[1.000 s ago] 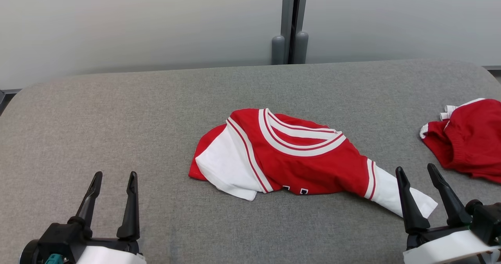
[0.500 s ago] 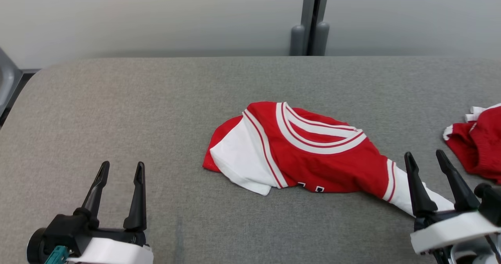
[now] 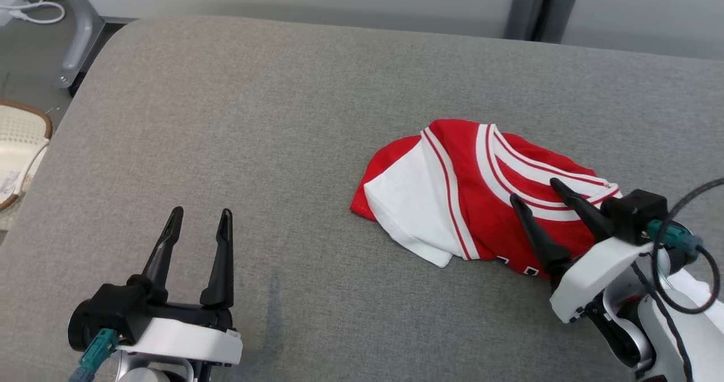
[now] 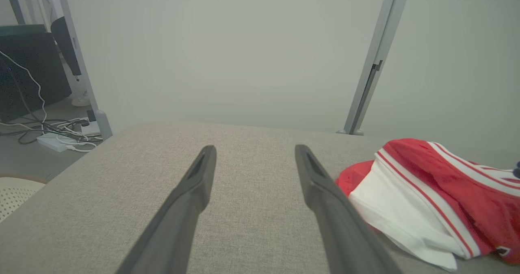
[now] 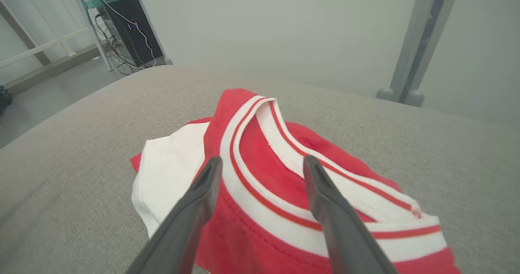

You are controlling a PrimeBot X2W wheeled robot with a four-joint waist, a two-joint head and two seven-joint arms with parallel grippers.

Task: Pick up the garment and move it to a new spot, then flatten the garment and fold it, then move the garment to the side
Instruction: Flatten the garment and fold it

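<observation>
A crumpled red and white garment [image 3: 452, 195] with a striped collar lies on the grey padded table [image 3: 254, 116], right of centre. My right gripper [image 3: 534, 191] hovers open over its right part, fingers pointing toward the collar; in the right wrist view the collar band [image 5: 260, 176] lies between the two spread fingers [image 5: 195, 201]. Whether the fingertips touch the cloth I cannot tell. My left gripper [image 3: 199, 220] stands open above bare table at the lower left, well left of the garment [image 4: 422, 201], with nothing between its fingers.
The table's rounded left edge [image 3: 73, 110] drops to the floor, where a pale woven basket [image 3: 17, 144] and a grey metal leg [image 3: 79, 31] stand. Grey posts [image 3: 537, 3] rise behind the far edge. Cables and a dark cabinet [image 5: 134, 34] stand off to the far left.
The head camera has turned left and down, shifting the whole picture. My right gripper has swung in from beside the sleeve to above the garment's collar. Both grippers stay open.
</observation>
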